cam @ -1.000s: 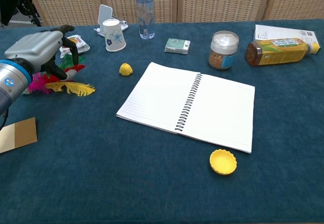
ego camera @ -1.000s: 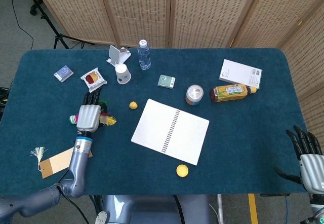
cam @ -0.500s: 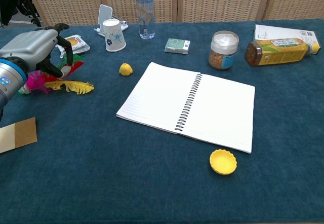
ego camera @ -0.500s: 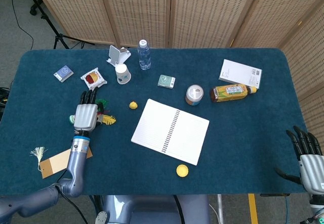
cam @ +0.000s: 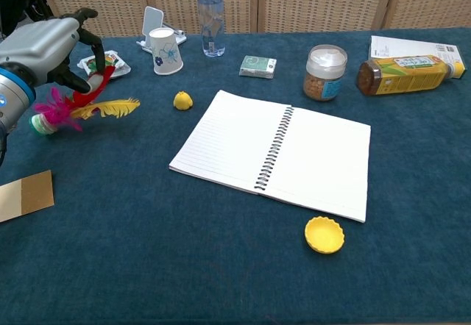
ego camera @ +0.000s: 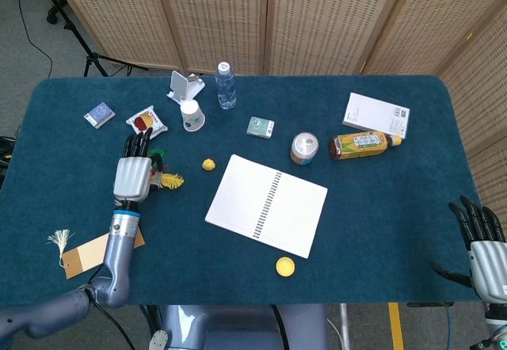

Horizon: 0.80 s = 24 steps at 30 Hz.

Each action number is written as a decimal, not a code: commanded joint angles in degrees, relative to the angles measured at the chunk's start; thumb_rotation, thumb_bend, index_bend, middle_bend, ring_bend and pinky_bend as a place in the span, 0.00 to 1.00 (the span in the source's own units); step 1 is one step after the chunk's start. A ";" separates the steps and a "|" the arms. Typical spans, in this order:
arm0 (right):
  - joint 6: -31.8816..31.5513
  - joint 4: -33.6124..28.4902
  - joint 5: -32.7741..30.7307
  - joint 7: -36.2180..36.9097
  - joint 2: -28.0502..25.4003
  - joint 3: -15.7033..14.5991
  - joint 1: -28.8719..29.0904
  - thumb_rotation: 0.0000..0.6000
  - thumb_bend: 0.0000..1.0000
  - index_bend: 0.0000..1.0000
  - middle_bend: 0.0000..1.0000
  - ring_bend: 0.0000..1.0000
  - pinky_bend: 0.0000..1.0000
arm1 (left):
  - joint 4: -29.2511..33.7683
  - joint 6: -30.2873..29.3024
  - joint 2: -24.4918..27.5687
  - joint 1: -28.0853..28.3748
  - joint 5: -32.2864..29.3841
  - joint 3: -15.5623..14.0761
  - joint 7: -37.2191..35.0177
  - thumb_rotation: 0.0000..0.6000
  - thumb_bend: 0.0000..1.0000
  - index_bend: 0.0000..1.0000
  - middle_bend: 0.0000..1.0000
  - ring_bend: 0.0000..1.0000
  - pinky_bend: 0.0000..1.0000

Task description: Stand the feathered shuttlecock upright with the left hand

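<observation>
Since 1 s ago the shuttlecock has been lifted at its feather end by the left hand, fingers pinched on the red feathers; base appears to touch the cloth, so tilted, not yet upright. Right hand hangs open, off the table's near-right edge. Surface: blue cloth-covered table w/ notebook; wicker screens behind.

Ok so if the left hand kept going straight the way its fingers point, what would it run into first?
Probably the snack packet, lying just past the left hand toward the table's far edge. The hand holds the feathered shuttlecock raised, so it might pass above the packet; depth is unclear.
</observation>
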<state>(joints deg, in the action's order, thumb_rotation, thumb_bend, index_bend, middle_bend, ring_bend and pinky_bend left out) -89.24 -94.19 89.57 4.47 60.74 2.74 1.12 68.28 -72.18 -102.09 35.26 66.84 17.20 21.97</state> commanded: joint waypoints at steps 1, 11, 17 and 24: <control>-0.04 -0.03 0.02 -0.04 0.01 -0.02 -0.03 1.00 0.00 0.00 0.00 0.00 0.00 | 2.17 -1.37 1.32 -0.04 0.74 0.62 0.51 1.00 0.44 0.69 0.00 0.00 0.00; -0.36 -0.13 0.29 -0.60 0.22 -0.06 -0.13 1.00 0.00 0.00 0.00 0.00 0.00 | 7.99 -5.42 5.02 -0.63 2.69 2.30 0.14 1.00 0.44 0.69 0.00 0.00 0.00; -0.46 -0.23 0.38 -1.05 0.33 -0.08 -0.17 1.00 0.00 0.00 0.00 0.00 0.00 | 9.21 -6.94 6.10 -1.46 3.82 1.75 -0.86 1.00 0.44 0.69 0.00 0.00 0.00; -0.68 -0.24 0.33 -1.26 0.35 -0.03 -0.29 1.00 0.00 0.00 0.00 0.00 0.00 | 9.94 -8.78 7.31 -4.57 5.38 -1.84 -1.81 1.00 0.44 0.69 0.00 0.00 0.00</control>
<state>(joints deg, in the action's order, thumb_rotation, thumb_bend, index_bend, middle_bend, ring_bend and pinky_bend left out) -89.90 -94.43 89.89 3.23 61.09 2.71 0.85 78.21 -80.71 -95.09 31.57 72.22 16.26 20.46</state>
